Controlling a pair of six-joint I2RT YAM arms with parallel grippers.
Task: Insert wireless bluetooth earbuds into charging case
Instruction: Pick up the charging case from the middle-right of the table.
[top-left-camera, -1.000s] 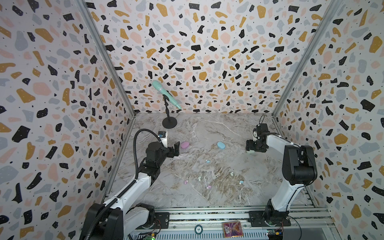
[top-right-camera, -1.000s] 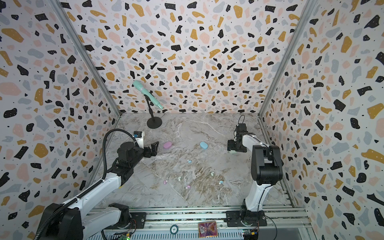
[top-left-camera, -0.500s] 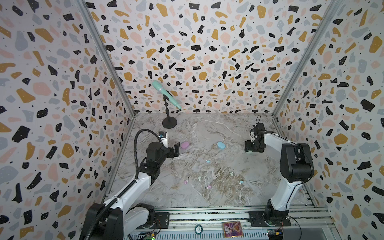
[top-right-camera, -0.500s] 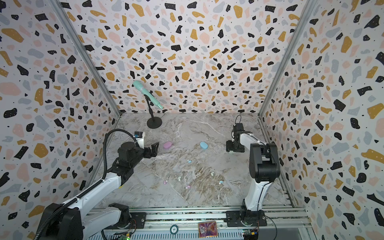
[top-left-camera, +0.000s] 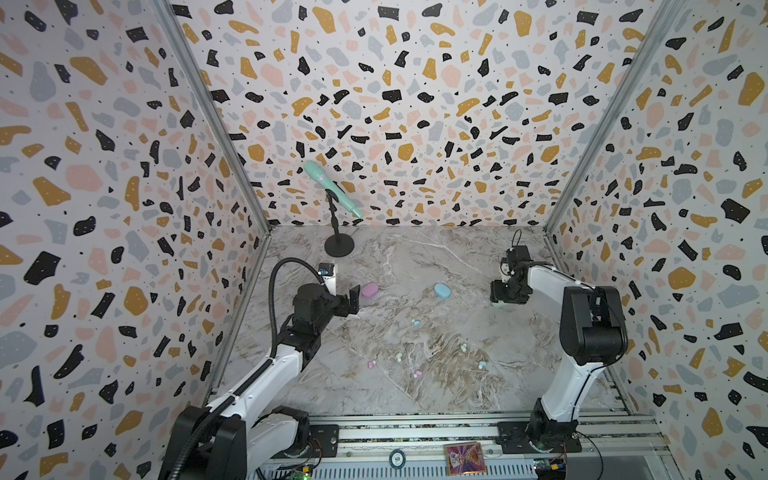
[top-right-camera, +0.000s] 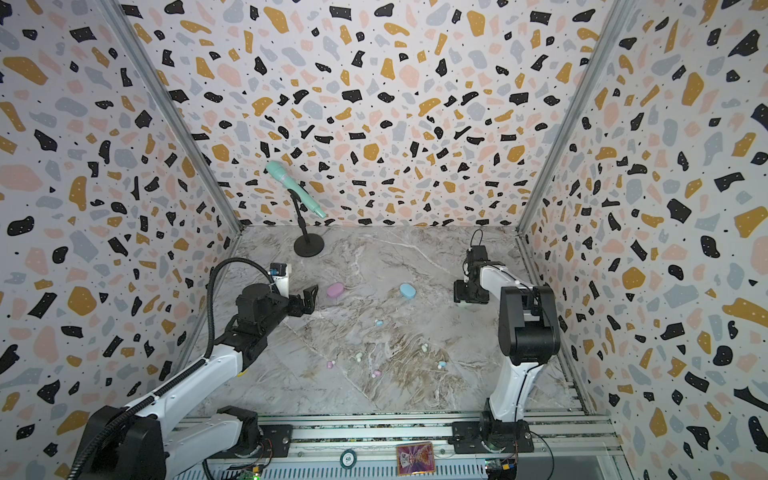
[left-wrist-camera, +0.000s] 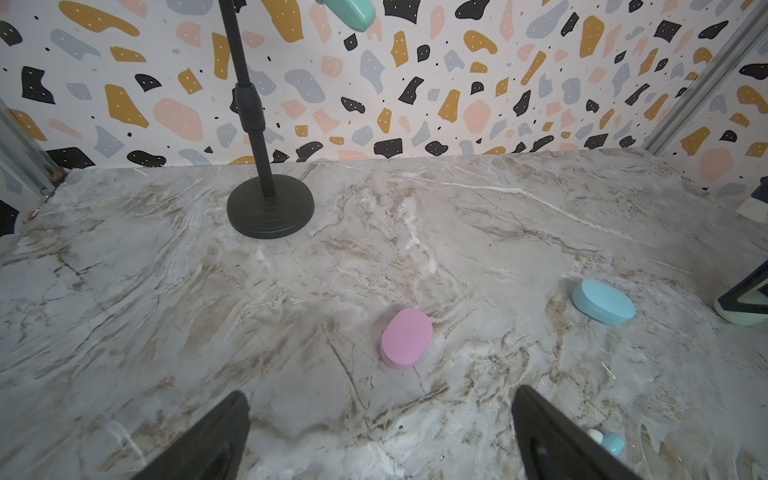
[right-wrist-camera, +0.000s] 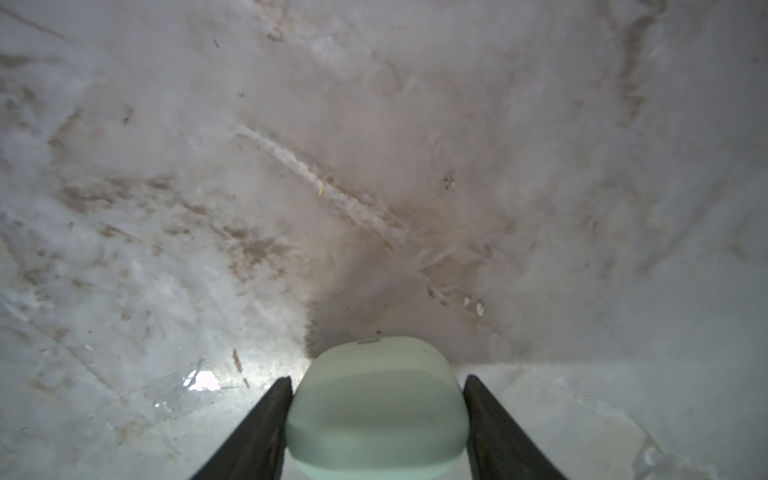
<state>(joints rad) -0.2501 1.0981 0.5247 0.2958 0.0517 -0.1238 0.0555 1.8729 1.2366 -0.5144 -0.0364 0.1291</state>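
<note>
Several tiny earbuds lie loose mid-table in both top views: a blue one (top-left-camera: 416, 322), a mint one (top-left-camera: 462, 347) and a pink one (top-left-camera: 371, 364) among them. Three closed oval charging cases show. The pink case (top-left-camera: 369, 290) lies just ahead of my left gripper (top-left-camera: 353, 297), which is open and empty (left-wrist-camera: 380, 392). The blue case (top-left-camera: 442, 290) sits mid-table. My right gripper (top-left-camera: 509, 303) points down at the far right, its fingers pressed on both sides of the mint case (right-wrist-camera: 376, 411). A blue earbud (left-wrist-camera: 611, 442) lies beside the left gripper's finger.
A black microphone stand (top-left-camera: 338, 245) with a mint microphone (top-left-camera: 332, 189) stands at the back left. Patterned walls close in the marble table (top-left-camera: 415, 257) on three sides, and a metal rail (top-left-camera: 415, 432) runs along the front edge.
My right gripper has shifted slightly left and its fingers have closed in onto the mint case. The left arm has not moved.
</note>
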